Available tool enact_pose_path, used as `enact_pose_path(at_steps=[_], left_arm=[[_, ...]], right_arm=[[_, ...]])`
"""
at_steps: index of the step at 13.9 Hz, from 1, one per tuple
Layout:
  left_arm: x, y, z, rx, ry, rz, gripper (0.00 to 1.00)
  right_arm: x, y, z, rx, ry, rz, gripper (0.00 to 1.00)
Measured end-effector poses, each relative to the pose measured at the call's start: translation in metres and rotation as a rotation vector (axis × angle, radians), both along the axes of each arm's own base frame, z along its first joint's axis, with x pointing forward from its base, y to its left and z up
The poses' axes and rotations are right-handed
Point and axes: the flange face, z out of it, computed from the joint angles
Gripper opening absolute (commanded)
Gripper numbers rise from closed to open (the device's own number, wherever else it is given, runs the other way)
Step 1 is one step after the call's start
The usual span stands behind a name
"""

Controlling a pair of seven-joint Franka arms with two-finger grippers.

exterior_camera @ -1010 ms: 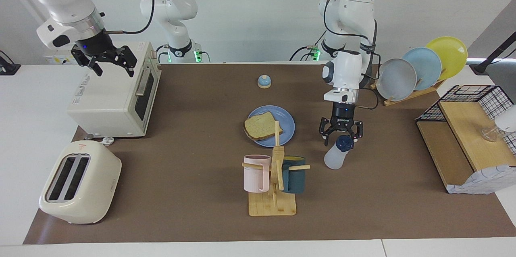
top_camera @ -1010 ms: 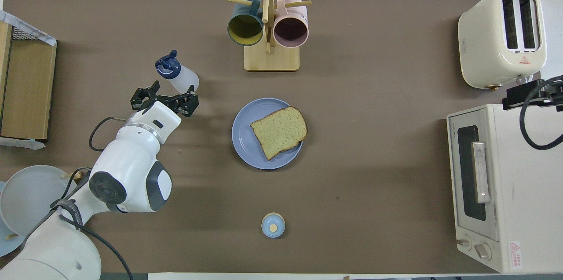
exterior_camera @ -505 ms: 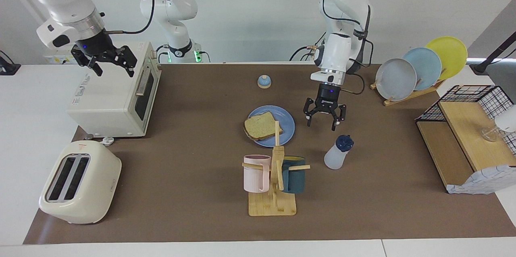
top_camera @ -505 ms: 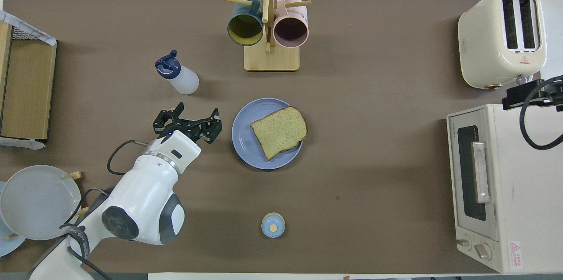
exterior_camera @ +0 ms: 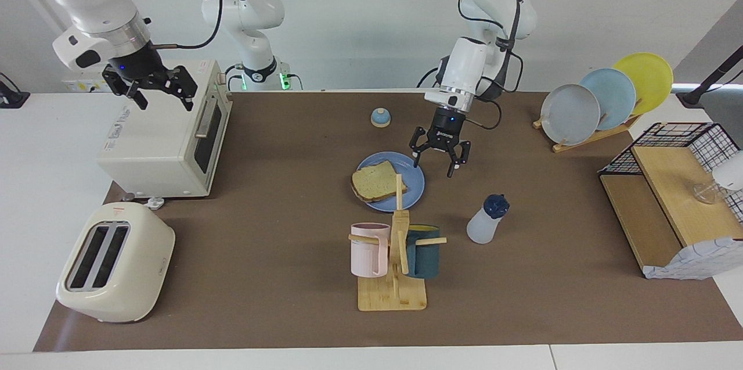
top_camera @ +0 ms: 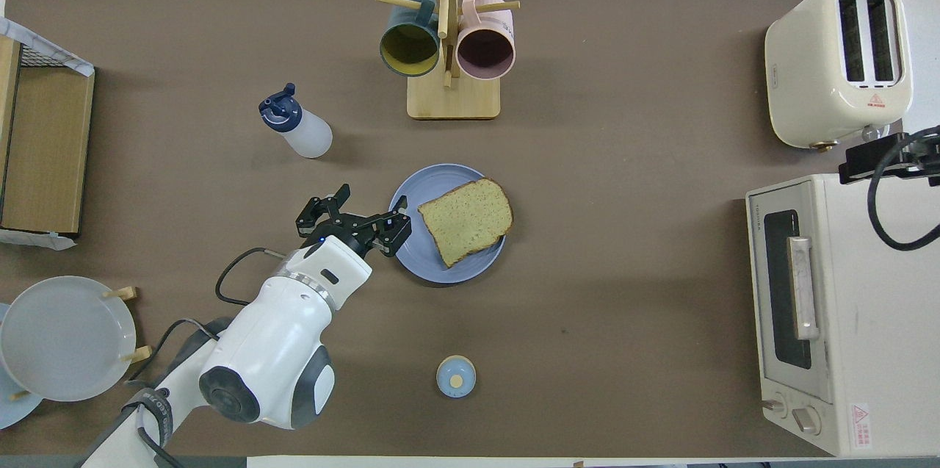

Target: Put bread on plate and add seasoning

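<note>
The bread [exterior_camera: 376,183] lies on the medium-blue plate [exterior_camera: 413,185] at the middle of the table; in the overhead view the bread [top_camera: 466,220] covers much of the plate [top_camera: 426,185]. The seasoning bottle [exterior_camera: 484,222] stands alone on the table, farther from the robots than the plate and toward the left arm's end; it also shows in the overhead view [top_camera: 297,126]. My left gripper [exterior_camera: 434,168] is open and empty, raised over the plate's rim at the left arm's end, as the overhead view [top_camera: 371,205] shows. My right gripper [exterior_camera: 155,94] is open and waits over the toaster oven.
A mug rack [exterior_camera: 395,254] with two mugs stands farther out than the plate. A toaster [exterior_camera: 113,262] and toaster oven [exterior_camera: 168,137] fill the right arm's end. A small blue-domed knob [exterior_camera: 380,118] sits near the robots. A plate rack [exterior_camera: 603,97] and wire shelf [exterior_camera: 667,196] stand at the left arm's end.
My left gripper, open and empty, has moved from just beside the seasoning bottle up and across to the plate's rim. The bottle stayed put. The right arm has not moved.
</note>
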Motion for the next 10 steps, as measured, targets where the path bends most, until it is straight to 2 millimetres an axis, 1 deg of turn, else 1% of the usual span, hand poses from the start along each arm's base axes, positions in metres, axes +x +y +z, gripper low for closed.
enact_pose_path(at_steps=[2,5,7,10], left_arm=[[0.008,-0.012,0.012,-0.037,0.064,0.017,1.00],[0.018,-0.023,0.041,-0.063,0.117,0.006,1.00],[0.026,-0.025,0.055,-0.062,0.164,0.002,1.00],[0.052,-0.017,0.077,-0.056,0.243,0.015,1.00]], right_arm=[[0.000,0.000,0.000,0.000,0.000,0.000,1.00],[0.000,0.000,0.000,0.000,0.000,0.000,1.00],[0.000,0.000,0.000,0.000,0.000,0.000,1.00],[0.000,0.000,0.000,0.000,0.000,0.000,1.00]])
